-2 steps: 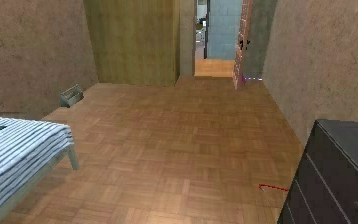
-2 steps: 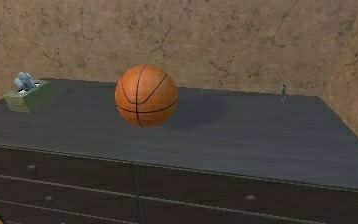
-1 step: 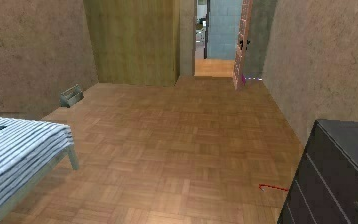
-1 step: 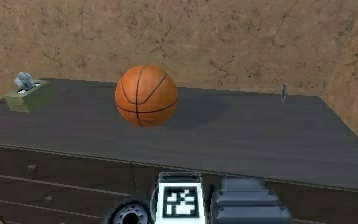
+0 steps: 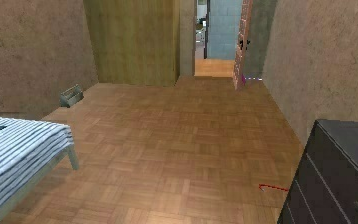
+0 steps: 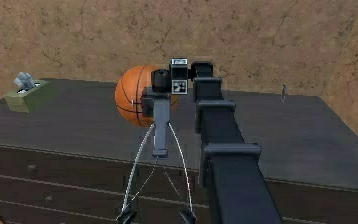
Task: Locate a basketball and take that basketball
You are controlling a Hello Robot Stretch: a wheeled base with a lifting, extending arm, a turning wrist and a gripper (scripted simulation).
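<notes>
Wide open brown parquet floor (image 5: pixel 177 140) fills the middle of the forward view and runs to a lit open doorway (image 5: pixel 215 40) at the top centre, with a reddish-brown door (image 5: pixel 245 45) ajar on the doorway's right side. The floor is bounded at the lower left by the corner of a bed with a blue-and-white striped cover (image 5: pixel 22 150) and at the lower right by the edge of a dark grey chest of drawers (image 5: pixel 332 170). A tall wooden wardrobe (image 5: pixel 137 40) stands left of the doorway, and a small grey object (image 5: pixel 71 95) lies at the foot of the left wall. In the arm side view, the dark square arm (image 6: pixel 227 150) rises from the bottom edge over a long dark grey tabletop (image 6: pixel 307 135) set against a mottled brown wall (image 6: pixel 267 35). The round orange basketball (image 6: pixel 137 92) rests on that tabletop at centre left, right behind the claw (image 6: pixel 157 212); I cannot tell whether the claw is grasping anything. A pale green box (image 6: pixel 27 97) sits at the tabletop's upper left end.
</notes>
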